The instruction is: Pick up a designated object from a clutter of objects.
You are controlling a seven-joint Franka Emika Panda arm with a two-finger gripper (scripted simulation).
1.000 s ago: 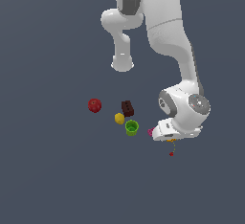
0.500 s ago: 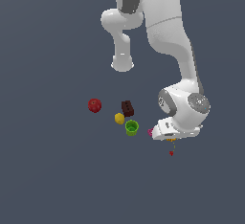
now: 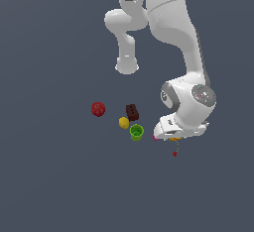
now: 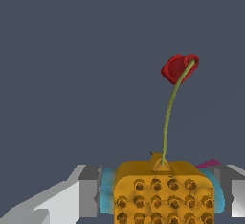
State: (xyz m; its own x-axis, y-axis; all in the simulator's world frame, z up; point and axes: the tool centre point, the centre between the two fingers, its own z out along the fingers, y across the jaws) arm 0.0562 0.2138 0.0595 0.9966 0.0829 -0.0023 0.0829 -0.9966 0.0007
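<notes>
Below, gripper fingers closing on studded orange block, cyan pads pressing both sides; block sitting under wrist, apart from green cup, lemon, brown brick, apple.

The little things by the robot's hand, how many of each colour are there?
Red: 2, the apple and a small stemmed red thing
Yellow: 1, the lemon
Green: 1, the cup
Brown: 1, the brick
Orange: 1, the studded block
Pink: 1, a brick corner
Total: 7
</notes>
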